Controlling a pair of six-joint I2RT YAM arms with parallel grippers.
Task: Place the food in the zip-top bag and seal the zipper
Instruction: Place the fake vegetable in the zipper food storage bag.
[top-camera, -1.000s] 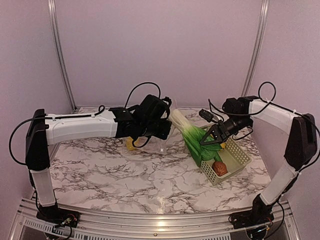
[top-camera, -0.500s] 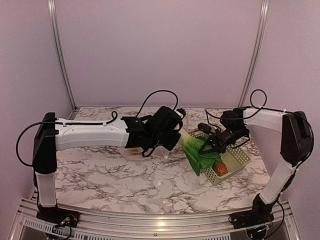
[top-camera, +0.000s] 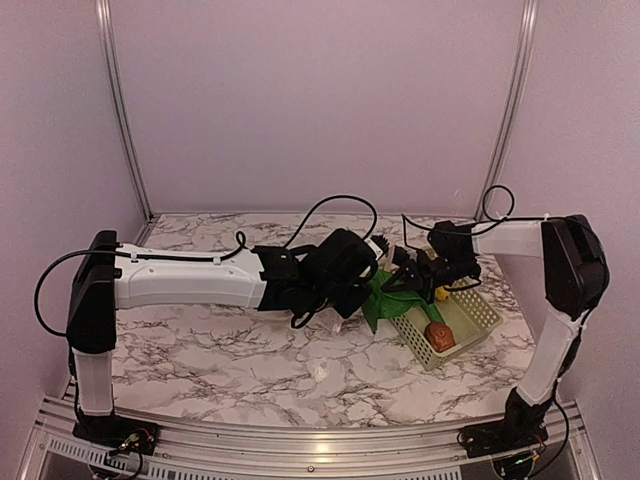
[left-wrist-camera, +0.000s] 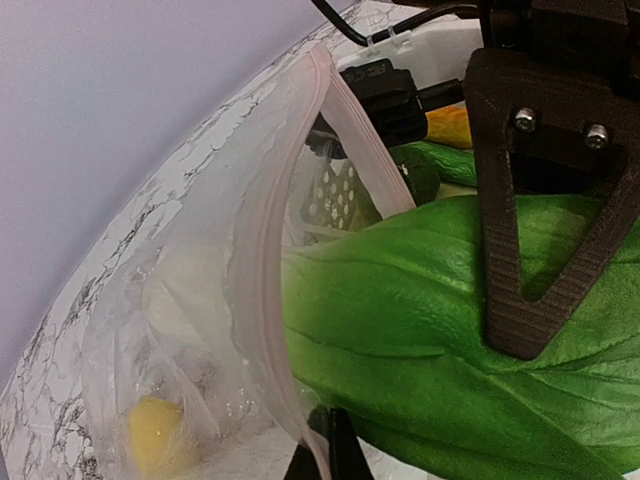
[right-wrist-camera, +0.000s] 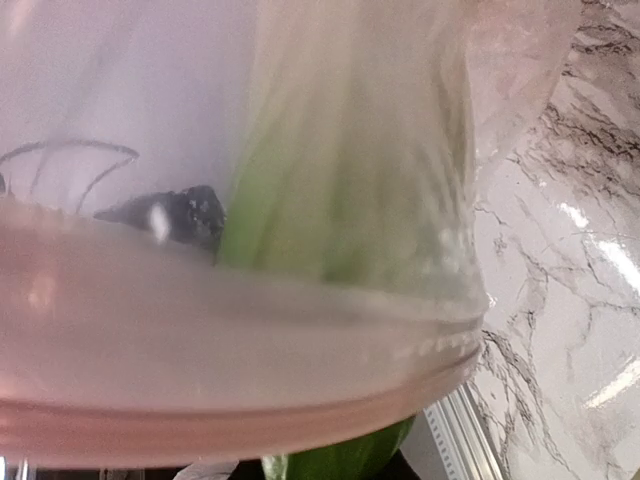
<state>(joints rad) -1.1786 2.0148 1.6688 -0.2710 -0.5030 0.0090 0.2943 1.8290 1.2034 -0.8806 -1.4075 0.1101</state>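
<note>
The leafy vegetable (left-wrist-camera: 420, 330) is bright green, the zip-top bag (left-wrist-camera: 170, 300) clear with a pinkish zipper (left-wrist-camera: 255, 290), the round fruit (left-wrist-camera: 158, 438) yellow, the table (top-camera: 220, 350) grey-veined white marble.

Robot lab test cell: plain lilac wall panels (top-camera: 320, 100), aluminium frame rails (top-camera: 300, 445), marble-print tabletop (top-camera: 200, 350), left arm (top-camera: 190, 280) and right arm (top-camera: 520, 235) bolted at near edge.

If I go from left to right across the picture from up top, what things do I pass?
left arm → green leafy vegetable → brown lump → far side of the pale green basket → right arm
</note>
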